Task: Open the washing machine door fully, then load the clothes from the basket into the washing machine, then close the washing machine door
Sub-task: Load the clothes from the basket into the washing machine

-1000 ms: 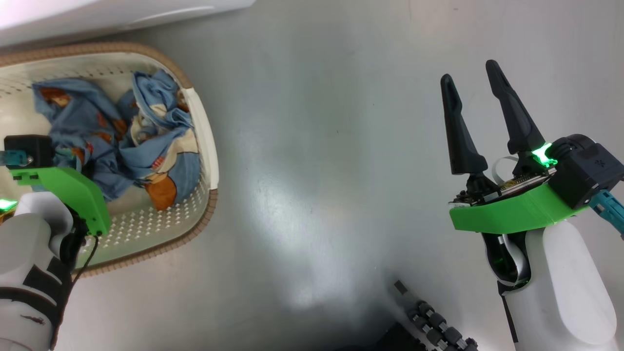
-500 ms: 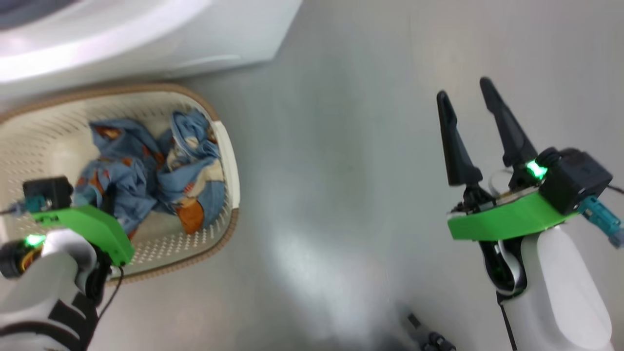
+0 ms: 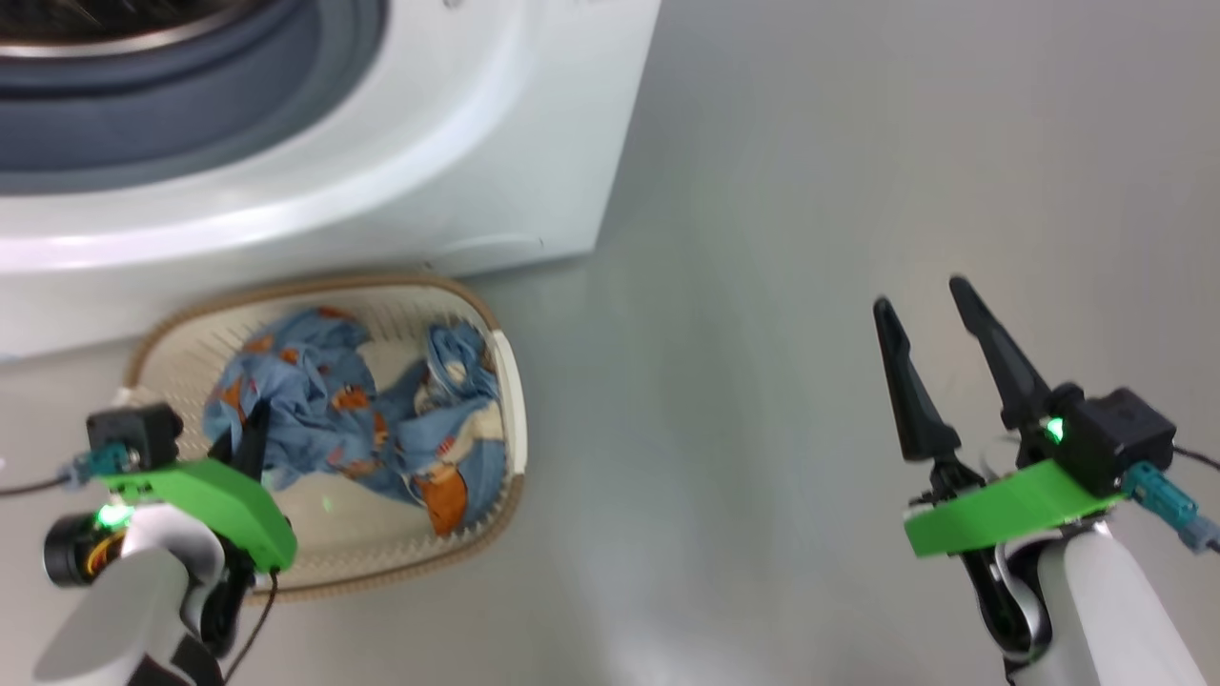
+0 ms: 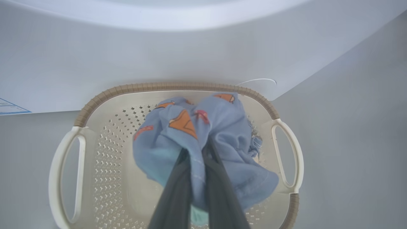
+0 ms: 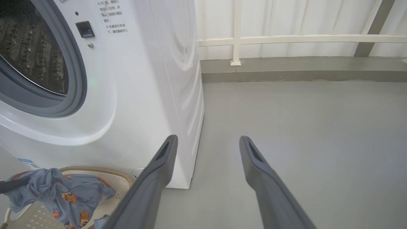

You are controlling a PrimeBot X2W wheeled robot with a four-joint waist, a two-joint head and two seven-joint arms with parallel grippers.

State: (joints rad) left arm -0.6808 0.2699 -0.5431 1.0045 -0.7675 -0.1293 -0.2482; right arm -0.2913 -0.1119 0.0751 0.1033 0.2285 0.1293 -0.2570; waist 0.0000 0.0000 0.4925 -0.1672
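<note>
The white washing machine (image 3: 534, 143) stands at the top left, its steel drum (image 5: 31, 47) showing inside the grey-blue seal (image 3: 191, 114). The washing machine door is out of view. In front of the machine sits the cream basket (image 3: 510, 381) with light-blue bear-print clothes (image 3: 381, 429) in it. My left gripper (image 4: 197, 151) is shut on a bunched piece of the clothes (image 4: 203, 127), held well above the basket's floor (image 4: 108, 165). My right gripper (image 3: 920, 295) hangs open over bare floor, well to the right of the basket.
Grey floor (image 3: 762, 286) stretches to the right of the machine. In the right wrist view a low kerb (image 5: 286, 71) and a white railing (image 5: 286, 39) close off the far side. A small blue label (image 4: 9, 106) marks the machine's lower corner.
The head camera has tilted up, bringing the machine's front and drum opening into view. My left gripper stays shut on the cloth at the basket. The right gripper stays open.
</note>
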